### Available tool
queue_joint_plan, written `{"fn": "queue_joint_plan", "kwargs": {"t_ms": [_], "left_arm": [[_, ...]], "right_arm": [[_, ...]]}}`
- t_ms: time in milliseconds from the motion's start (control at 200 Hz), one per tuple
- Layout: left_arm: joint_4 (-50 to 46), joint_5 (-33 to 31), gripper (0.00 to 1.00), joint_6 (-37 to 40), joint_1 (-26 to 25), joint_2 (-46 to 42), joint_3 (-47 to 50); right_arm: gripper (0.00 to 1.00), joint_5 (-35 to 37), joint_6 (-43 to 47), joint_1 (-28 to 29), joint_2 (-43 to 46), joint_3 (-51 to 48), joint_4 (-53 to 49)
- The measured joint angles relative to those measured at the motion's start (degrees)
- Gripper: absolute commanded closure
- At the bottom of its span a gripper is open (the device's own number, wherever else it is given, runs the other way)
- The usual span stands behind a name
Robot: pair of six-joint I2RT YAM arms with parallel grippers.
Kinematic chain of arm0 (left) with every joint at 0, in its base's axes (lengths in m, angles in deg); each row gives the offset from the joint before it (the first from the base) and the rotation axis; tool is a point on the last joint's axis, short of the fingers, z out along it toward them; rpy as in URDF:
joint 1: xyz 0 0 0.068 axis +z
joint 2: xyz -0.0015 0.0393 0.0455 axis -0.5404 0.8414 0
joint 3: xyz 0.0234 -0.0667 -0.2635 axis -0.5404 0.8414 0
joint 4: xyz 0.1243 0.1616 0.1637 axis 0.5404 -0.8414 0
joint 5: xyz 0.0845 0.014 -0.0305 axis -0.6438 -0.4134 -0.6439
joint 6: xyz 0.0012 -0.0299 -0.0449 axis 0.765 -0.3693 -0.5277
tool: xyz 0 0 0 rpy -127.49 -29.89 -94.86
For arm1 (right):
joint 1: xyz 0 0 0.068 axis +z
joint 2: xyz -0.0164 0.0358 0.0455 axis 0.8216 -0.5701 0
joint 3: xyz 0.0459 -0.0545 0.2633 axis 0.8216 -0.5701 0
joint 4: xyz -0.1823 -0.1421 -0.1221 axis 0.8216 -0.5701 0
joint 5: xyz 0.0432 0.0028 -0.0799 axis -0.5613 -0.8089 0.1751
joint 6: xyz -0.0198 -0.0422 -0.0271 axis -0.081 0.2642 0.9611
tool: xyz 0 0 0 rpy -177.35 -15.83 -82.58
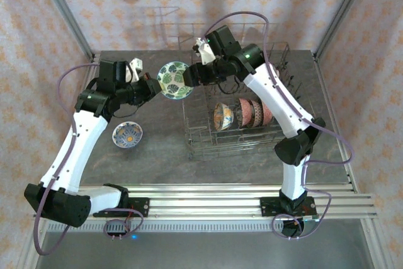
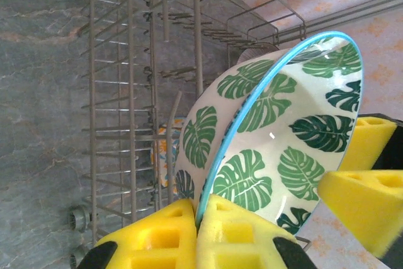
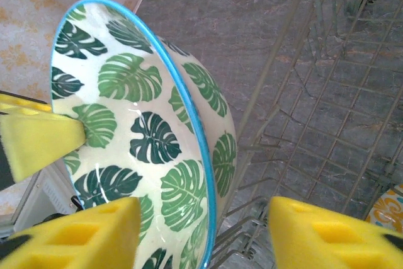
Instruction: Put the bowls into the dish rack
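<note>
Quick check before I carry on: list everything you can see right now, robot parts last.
leaf bowl: 1, white with green leaves and a blue rim, held in the air left of the dish rack
table bowl: 1, blue and white with an orange centre, on the table beside the left arm
racked bowls: 4, one orange-teal and three pinkish, standing on edge in the rack's near row
dish rack: 1, grey wire, right half of the table
table: 1, grey marbled
left claw: 1, yellow pads, shut on the leaf bowl's rim
right claw: 1, yellow pads, open, straddling the leaf bowl's rim
</note>
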Motion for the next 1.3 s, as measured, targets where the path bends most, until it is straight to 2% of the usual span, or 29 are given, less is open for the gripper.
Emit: {"fn": "queue_joint_plan", "kwargs": {"t_ms": [85,400,671,861,936,1061,1301], "left_arm": [[0.22,-0.74,1.00,0.00,-0.35,0.00,-0.02],[0.24,-3.76,1.00,0.02,-2.56,0.02,-0.04],[0.28,-5.42,1.00,0.00,-4.48,0.02,-0.11],[0.28,-6.23,1.00,0.00,-5.01,0.02,-0.11],[0.26,-6.56,0.96,0.00,-5.11,0.02,-0.11],[0.26,-6.73,0.84,-0.11,-5.11,0.02,-0.11],[1.36,-6.75,0.47,-0.33,-5.38,0.02,-0.44]], "right_arm": [[0.67,0.24,-0.63,0.00,0.00,-0.09,0.44],[0.87,2.27,-1.55,-0.07,0.00,-0.76,1.16],[0.97,4.92,-2.45,-0.07,0.07,-1.07,1.16],[1.00,5.35,-3.08,-0.04,0.76,-2.36,1.64],[1.00,5.44,-3.10,-0.04,0.96,-2.78,1.99],[1.00,5.51,-3.34,-0.04,1.42,-3.61,2.82],[1.00,7.34,-4.17,-0.04,2.12,-5.07,3.34]]}}
